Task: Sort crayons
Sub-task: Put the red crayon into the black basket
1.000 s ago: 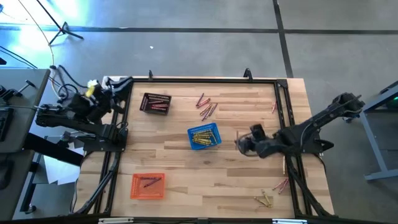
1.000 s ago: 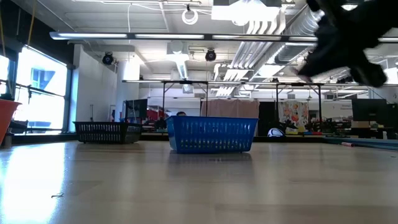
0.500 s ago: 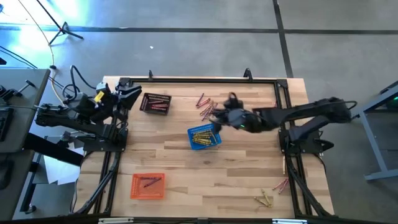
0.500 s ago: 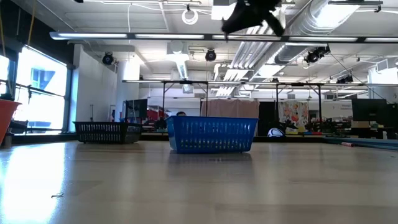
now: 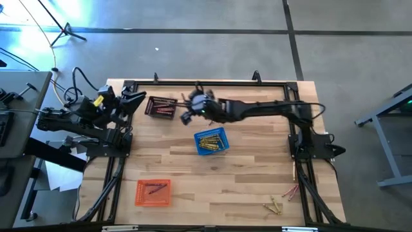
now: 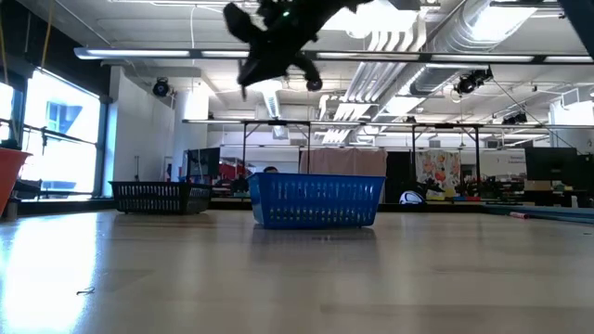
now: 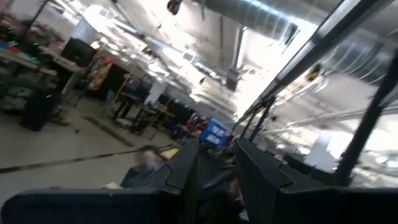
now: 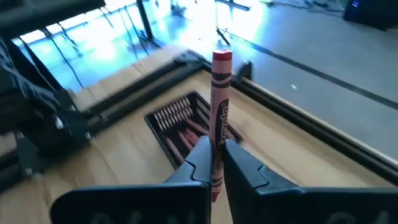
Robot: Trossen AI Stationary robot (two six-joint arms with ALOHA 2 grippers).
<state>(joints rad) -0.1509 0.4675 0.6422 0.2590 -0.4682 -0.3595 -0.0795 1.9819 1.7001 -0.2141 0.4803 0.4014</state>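
Note:
My right gripper (image 5: 187, 108) reaches over the table's far side, just right of the black basket (image 5: 161, 106), and is shut on a red crayon (image 8: 219, 99). The black basket (image 8: 186, 124) holds several red crayons. Yellow crayons fill the blue basket (image 5: 211, 142) at the middle of the table. An orange basket (image 5: 153, 192) stands near the front left with a crayon or two in it. Loose crayons (image 5: 275, 207) lie at the near right. My left gripper (image 5: 137, 100) waits open at the far left corner, its fingers (image 7: 186, 171) with nothing between them. My right gripper pinches the red crayon near its lower end (image 8: 216, 163) between its two fingers. The crayon lies along the fingers and sticks out well past their tips. It is lifted clear of the table, high up and beside the black basket.
A black frame (image 5: 206, 84) runs along the table's far edge and down both sides. In the low view the blue basket (image 6: 316, 199) stands in the middle and the black basket (image 6: 160, 197) to its left, with my right gripper (image 6: 274, 42) high above them.
My right gripper has swung from the table's right side toward the far left, rising and rolling as it went, and now hangs beside the black basket with the red crayon still in it. My left gripper has turned at the wrist in its far left corner.

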